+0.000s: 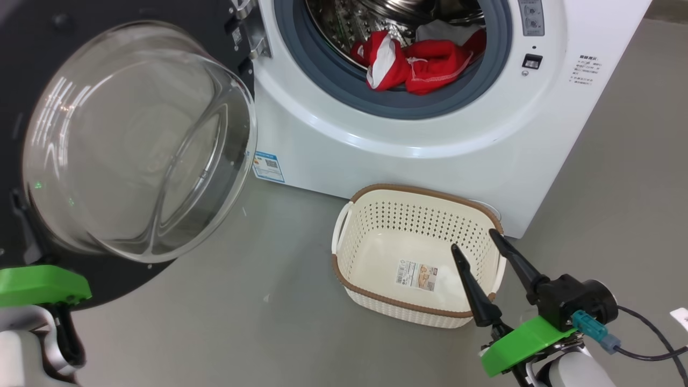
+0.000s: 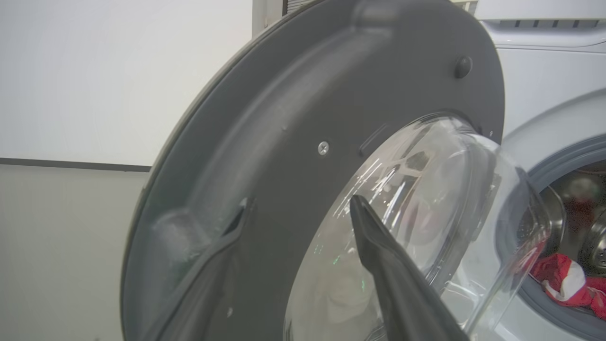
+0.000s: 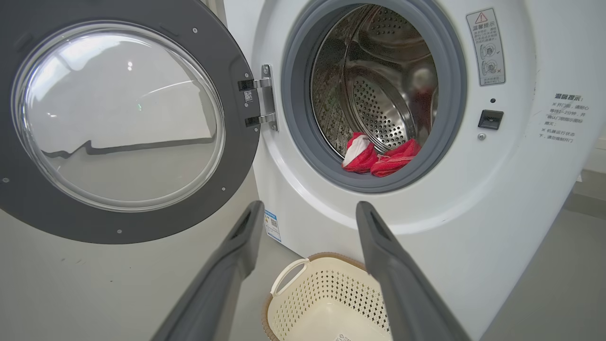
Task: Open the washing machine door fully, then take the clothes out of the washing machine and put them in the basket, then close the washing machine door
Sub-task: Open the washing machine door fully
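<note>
At your far left, the large round washing machine door [image 1: 140, 140], a glossy black rim around a bulging clear glass bowl, stood wide open on its hinge. Your left gripper [image 2: 296, 210] sat just beside its dark inner face, its two long fingers spread and nothing between them.

Moving right, the big white front-loading washing machine [image 1: 376, 166] showed its grey rubber ring and perforated steel drum. The clothes [image 1: 424, 64], soft bright red fabric with white panels and stitching plus some plain white cloth, lay slumped at the drum's bottom front against the rubber lip. The bundle's long axis ran side to side across the opening.

Below, on the grey floor [image 1: 242, 301] close to the machine's front, stood the small cream perforated plastic basket [image 1: 414, 226] with its brown woven-look rim, holding only a sticker. Your right gripper [image 1: 473, 240] hovered by the basket's right end, released, with its fingers pointing up toward the drum.

By my reading, the right arm was nearer. The clothes lay above and ahead of it, slightly left, so the reach would go in over the lip.
</note>
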You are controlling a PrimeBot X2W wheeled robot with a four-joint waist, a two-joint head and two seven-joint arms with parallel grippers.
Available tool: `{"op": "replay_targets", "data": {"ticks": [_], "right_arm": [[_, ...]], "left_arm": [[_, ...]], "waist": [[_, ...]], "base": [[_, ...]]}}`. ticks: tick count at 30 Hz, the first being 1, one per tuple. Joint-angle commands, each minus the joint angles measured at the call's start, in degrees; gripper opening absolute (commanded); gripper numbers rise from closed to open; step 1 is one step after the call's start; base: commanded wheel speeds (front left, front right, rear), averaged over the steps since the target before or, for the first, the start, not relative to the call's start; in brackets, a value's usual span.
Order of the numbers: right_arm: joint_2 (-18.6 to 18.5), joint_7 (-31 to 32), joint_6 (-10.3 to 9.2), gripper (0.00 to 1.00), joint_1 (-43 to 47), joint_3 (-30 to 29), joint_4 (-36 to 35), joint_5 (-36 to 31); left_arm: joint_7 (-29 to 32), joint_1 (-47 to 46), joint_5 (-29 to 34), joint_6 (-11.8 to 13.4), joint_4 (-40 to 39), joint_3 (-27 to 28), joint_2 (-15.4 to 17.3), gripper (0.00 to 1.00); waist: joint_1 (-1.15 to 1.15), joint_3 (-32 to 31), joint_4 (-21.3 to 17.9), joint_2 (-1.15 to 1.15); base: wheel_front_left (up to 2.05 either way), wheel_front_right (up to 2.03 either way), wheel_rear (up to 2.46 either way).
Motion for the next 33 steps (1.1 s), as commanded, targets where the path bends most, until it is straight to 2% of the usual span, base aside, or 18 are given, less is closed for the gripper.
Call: {"op": "replay_targets", "data": {"ticks": [1, 6, 12, 21, 26, 33], "right_arm": [[0.1, -0.4, 0.35, 1.0, -0.8, 0.6, -1.4, 1.0], [0.1, -0.4, 0.35, 1.0, -1.0, -1.1, -1.5, 1.5], [0.1, -0.4, 0.35, 1.0, -1.2, -3.9, -1.4, 1.6], [0.1, -0.4, 0.35, 1.0, -2.6, -9.1, -1.5, 2.3], [0.1, -0.4, 0.35, 1.0, -3.6, -10.5, -2.5, 3.3], [0.1, -0.4, 0.35, 1.0, -2.9, -8.9, -3.4, -2.3]], "left_arm": [[-0.5, 0.3, -0.5, -0.9, -4.0, 2.0, 1.4, 1.0], [-0.5, 2.0, -0.1, -2.7, -11.5, 2.0, 0.0, 1.0], [-0.3, 5.2, -0.5, -7.9, -19.9, -2.3, -2.2, 1.0], [5.0, 8.2, -2.7, -10.6, -23.5, -12.2, -4.0, 1.0], [4.2, 9.9, -3.3, -11.3, -23.5, -15.8, -4.3, 1.0], [1.6, 12.7, -0.1, -11.5, -22.9, -19.1, -3.5, 1.0]], "waist": [[0.0, -0.3, 0.0, 0.0], [0.0, -0.8, -0.9, 0.0], [0.0, -1.6, -3.2, 0.0], [0.0, -1.8, -8.5, 0.0], [0.0, -1.5, -11.8, 0.0], [0.0, -1.2, -15.9, 0.0]], "base": [[0.0, 0.0, 0.0], [0.0, 0.0, 0.0], [0.0, 0.0, 0.0], [0.0, 0.0, 0.0], [0.0, 0.0, 0.0], [0.0, 0.0, 0.0]]}}
